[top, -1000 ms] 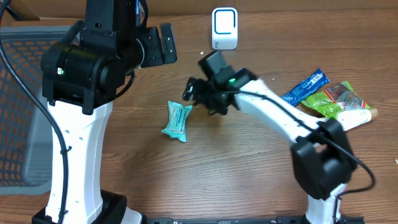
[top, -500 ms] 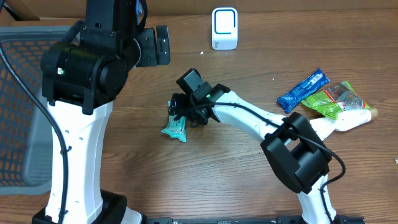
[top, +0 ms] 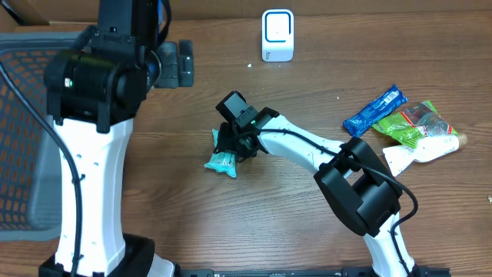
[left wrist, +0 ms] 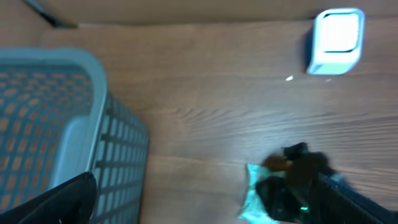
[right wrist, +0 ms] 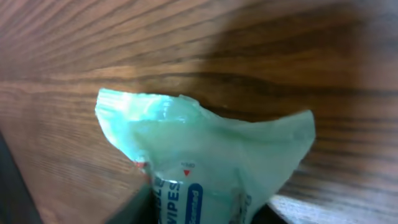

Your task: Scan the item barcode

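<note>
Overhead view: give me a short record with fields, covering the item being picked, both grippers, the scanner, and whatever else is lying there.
item: wipes, centre
right gripper: gripping the wipes
left gripper: open, empty, right of the basket
scanner: far side, apart from the wipes
others: blue pack, green pack, white tube, grouped at right

One each: wipes packet (top: 221, 159), scanner (top: 277, 35), basket (top: 19, 154), blue packet (top: 374, 110), green bag (top: 411, 123), perhaps a tube (top: 430, 148).
</note>
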